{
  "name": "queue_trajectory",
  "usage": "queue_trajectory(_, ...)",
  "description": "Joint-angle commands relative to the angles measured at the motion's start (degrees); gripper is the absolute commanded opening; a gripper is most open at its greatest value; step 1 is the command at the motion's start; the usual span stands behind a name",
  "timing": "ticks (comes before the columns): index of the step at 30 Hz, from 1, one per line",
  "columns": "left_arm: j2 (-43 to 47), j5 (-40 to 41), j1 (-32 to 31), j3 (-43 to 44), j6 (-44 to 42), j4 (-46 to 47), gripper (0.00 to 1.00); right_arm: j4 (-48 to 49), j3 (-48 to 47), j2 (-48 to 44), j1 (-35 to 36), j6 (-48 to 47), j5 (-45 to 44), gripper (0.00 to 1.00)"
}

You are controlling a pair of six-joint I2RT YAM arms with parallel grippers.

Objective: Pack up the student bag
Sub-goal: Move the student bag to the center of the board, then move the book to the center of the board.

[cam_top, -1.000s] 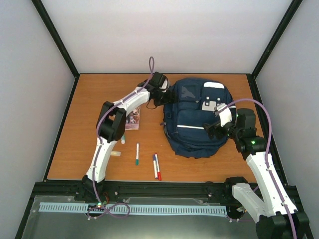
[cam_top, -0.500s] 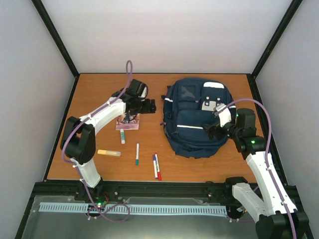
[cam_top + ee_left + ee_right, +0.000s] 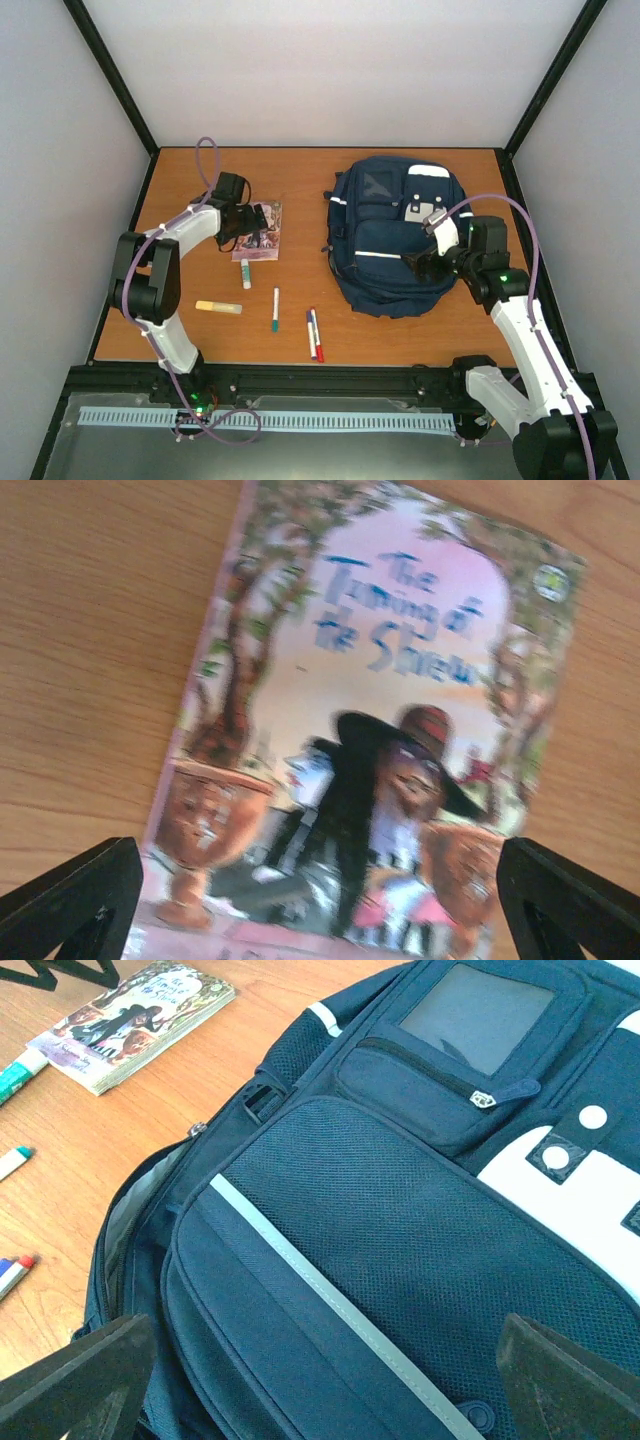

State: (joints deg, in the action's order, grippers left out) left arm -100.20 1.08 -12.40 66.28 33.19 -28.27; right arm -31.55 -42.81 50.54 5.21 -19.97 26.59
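Left claw (image 3: 320,900): released, fingers spread wide, hovering over the near end of the paperback book (image 3: 370,730), one tip off each long side. Nothing held.

Right claw (image 3: 320,1380): also spread wide and holding nothing, hanging over the front panel of the student bag (image 3: 400,1220).

The bag lies flat on the right half of the desk (image 3: 200,190), front pocket up, top towards the far wall. The seam on its left side gapes and shows grey lining (image 3: 130,1220). That looks like the way in.

Handling, my read:
- The bag is soft fabric and will sag and fold. Don't expect the mouth to stay open unaided. Pinch the lip of the gaping seam or a strap, not the mesh panel.
- It is bulky, so it will likely drag rather than lift.
- The book is thick, light and lying flat. A top pinch across its width looks the easiest hold, since there's no gap under it.

Room:
- Bare wood between book and bag gives a straight transfer lane.
- The bag's right side is near the black frame rail (image 3: 505,200), so the right arm has little slack there.
- The pens (image 3: 313,333) and highlighter (image 3: 218,307) lie near the front edge, apart from both claws.
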Motion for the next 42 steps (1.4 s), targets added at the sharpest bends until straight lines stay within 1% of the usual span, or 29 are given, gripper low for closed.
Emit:
queue_trajectory(1,-3.82,4.32,4.24,3.28,2.26,-0.54,1.0,-0.53,0.18,0.92,-0.47,-0.75,1.87,0.95)
queue_trajectory(6,-7.88,1.99,5.87,5.64,1.27,-1.22,1.0,-0.58,0.18,1.3,-0.47,-0.82,1.89,0.95)
queue_trajectory(9,-9.46,-2.09,5.82,5.65,0.89,0.02,0.99,-0.63,0.18,1.53,-0.47,-0.95,1.84,0.95)
queue_trajectory(17,-10.53,-8.15,5.66,2.24,2.42,4.43,0.95,-0.86,0.18,1.38,-0.47,-1.03,1.82,0.95)
queue_trajectory(20,-9.5,-11.62,4.83,-0.01,3.32,6.52,0.93,-0.86,0.18,1.48,-0.47,-1.16,2.08,0.95)
queue_trajectory(24,-8.53,-14.93,1.53,-1.68,3.54,7.37,0.92,-0.82,0.18,1.71,-0.47,-1.29,2.24,0.95)
queue_trajectory(28,-8.37,-16.06,-2.09,-3.0,3.61,7.46,0.9,-1.05,-0.02,2.11,-0.47,-1.43,2.57,0.95)
queue_trajectory(33,-6.6,-15.69,-4.79,-7.27,5.7,9.88,0.9,-1.12,0.09,2.1,-0.47,-1.46,2.59,0.95)
queue_trajectory(36,-5.36,-13.91,-5.09,-9.69,6.36,10.56,0.9,-1.23,0.18,2.23,-0.47,-1.42,2.84,0.95)
queue_trajectory(38,-4.91,-11.67,-5.09,-9.67,5.88,9.45,0.9,-1.38,0.11,2.48,-0.47,-1.4,3.45,0.95)
queue_trajectory(40,-3.79,-10.09,-5.09,-8.89,5.31,7.28,0.9,-1.43,-0.29,2.52,-0.47,-1.08,4.07,0.93)
queue_trajectory(42,-1.35,-8.55,-5.09,-8.63,4.88,5.8,0.9,-1.65,-1.59,3.45,-0.26,-0.41,4.74,0.87)
